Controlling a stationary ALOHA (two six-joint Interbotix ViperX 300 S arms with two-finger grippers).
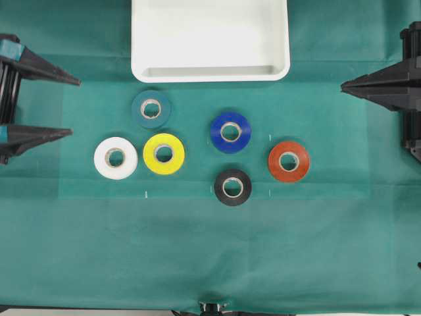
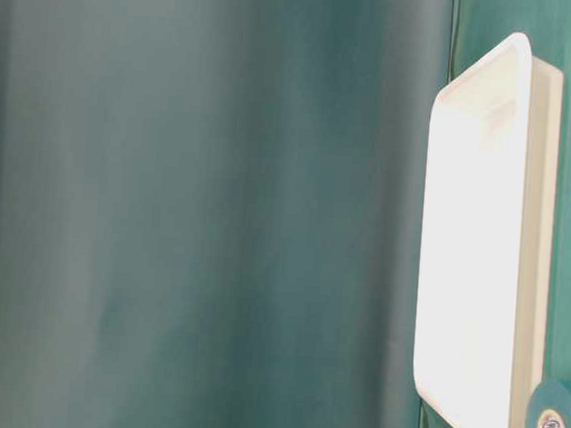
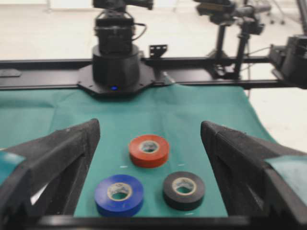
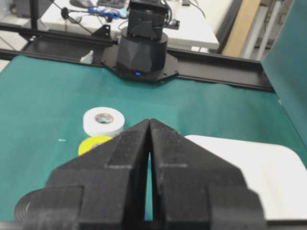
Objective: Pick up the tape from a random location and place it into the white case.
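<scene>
Pick not begun. Tape [image 1: 233, 187] lies flat near centre, just below blue roll [image 1: 230, 131], well short of white case [image 1: 210, 41] at far edge. Left gripper [image 1: 71, 107] spread wide, empty; right gripper [image 1: 343, 85] pressed together, seemingly empty. Next: reach over tape, descend, pinch rim

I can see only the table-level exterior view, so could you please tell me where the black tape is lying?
Observer: In the overhead view the tape lies flat on the cloth, apart from the other rolls, on the side of the blue roll away from the white case.
Operator: Thank you. Is either gripper near it?
Observer: No. The left gripper sits at the left edge of that view with its jaws open.
Operator: And the right one?
Observer: The right gripper sits at the right edge, with its jaws shut on nothing.
</scene>
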